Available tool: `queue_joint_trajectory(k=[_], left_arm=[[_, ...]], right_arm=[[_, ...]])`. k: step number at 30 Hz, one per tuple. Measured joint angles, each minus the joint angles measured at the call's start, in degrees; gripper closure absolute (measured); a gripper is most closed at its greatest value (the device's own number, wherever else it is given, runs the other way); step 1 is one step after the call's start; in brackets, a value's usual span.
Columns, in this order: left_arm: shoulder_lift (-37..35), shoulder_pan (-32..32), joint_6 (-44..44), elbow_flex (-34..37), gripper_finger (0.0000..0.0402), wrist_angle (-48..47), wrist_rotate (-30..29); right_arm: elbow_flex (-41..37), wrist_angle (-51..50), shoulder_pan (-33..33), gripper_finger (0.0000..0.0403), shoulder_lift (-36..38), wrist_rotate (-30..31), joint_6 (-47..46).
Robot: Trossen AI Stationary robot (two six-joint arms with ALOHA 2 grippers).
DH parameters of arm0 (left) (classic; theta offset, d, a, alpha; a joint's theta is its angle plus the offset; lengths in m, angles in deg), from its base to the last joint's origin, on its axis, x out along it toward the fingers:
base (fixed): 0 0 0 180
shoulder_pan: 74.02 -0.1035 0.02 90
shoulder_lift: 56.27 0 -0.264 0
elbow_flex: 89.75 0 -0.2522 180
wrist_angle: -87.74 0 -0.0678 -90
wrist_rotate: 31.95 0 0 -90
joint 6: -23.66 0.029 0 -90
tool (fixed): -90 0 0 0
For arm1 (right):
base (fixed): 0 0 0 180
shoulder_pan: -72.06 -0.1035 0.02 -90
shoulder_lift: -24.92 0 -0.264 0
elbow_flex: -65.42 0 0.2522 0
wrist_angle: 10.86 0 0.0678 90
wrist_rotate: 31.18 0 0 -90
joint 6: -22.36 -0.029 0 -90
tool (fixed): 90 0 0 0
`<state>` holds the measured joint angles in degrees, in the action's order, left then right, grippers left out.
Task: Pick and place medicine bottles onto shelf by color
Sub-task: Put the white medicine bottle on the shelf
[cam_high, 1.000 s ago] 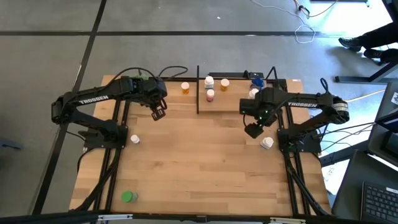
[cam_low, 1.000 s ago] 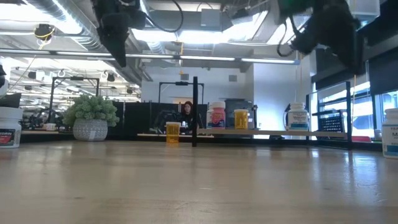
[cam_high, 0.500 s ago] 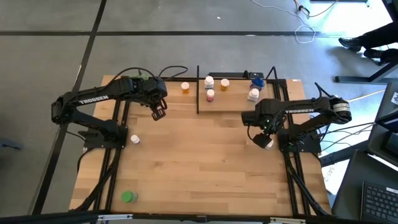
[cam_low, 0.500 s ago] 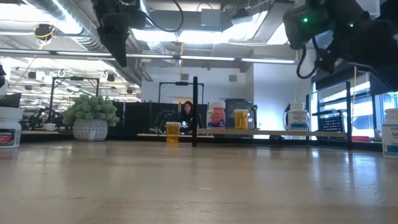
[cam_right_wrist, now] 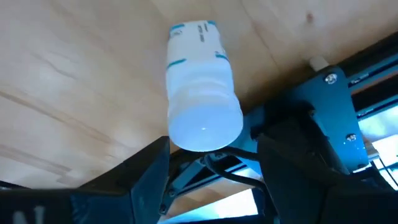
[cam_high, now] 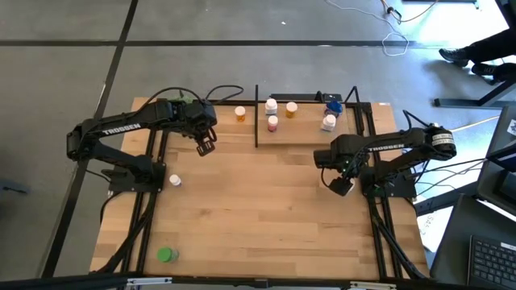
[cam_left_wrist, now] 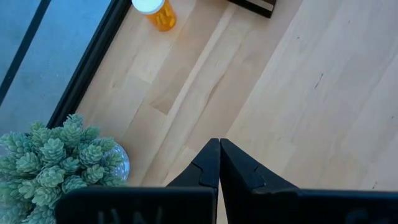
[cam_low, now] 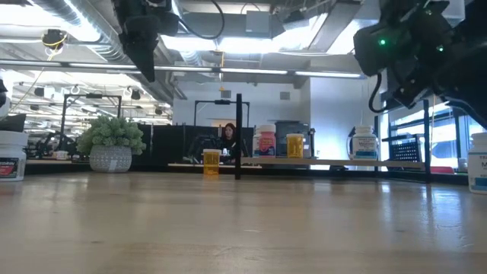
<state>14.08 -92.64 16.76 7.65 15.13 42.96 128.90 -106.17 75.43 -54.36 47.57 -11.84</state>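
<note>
A white medicine bottle (cam_right_wrist: 200,87) with a white cap stands upright on its base on the table, near the right edge. My right gripper (cam_right_wrist: 214,171) hovers open just over it, one finger on either side of the cap, touching nothing. In the high view this gripper (cam_high: 340,186) mostly covers the bottle. The shelf (cam_high: 305,134) at the far edge carries a white (cam_high: 271,105), a pink-red (cam_high: 272,122), an orange (cam_high: 291,109), a blue (cam_high: 333,103) and another white bottle (cam_high: 329,122). My left gripper (cam_high: 206,147) hangs shut above the table's far left, holding nothing.
An orange bottle (cam_high: 240,113) stands just left of the shelf. A white bottle (cam_high: 174,180) stands at the left and a green one (cam_high: 166,254) near the front left corner. A potted plant (cam_left_wrist: 56,162) sits at the far left. The right arm's black frame (cam_right_wrist: 323,106) is right beside the white bottle.
My right gripper has come down and toward the table's near right, rolling a little, and now stands over the white bottle with its fingers still open. The bottle has not moved.
</note>
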Motion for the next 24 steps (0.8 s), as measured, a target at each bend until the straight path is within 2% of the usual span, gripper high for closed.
queue_joint_trajectory(k=[5,11,24], left_arm=[[0.0,-0.01,0.0,0.0,0.0401,0.0,0.0],[0.01,0.0,0.0,0.0,0.0401,0.02,0.0],[0.0,0.01,0.0,0.0,0.0401,0.07,0.0]], right_arm=[[-3.15,3.33,0.0,0.0159,0.0,-2.49,0.22],[-5.63,7.15,0.03,0.0159,0.0,-2.42,0.2],[-5.8,10.92,0.04,0.016,0.0,-0.42,0.2]])
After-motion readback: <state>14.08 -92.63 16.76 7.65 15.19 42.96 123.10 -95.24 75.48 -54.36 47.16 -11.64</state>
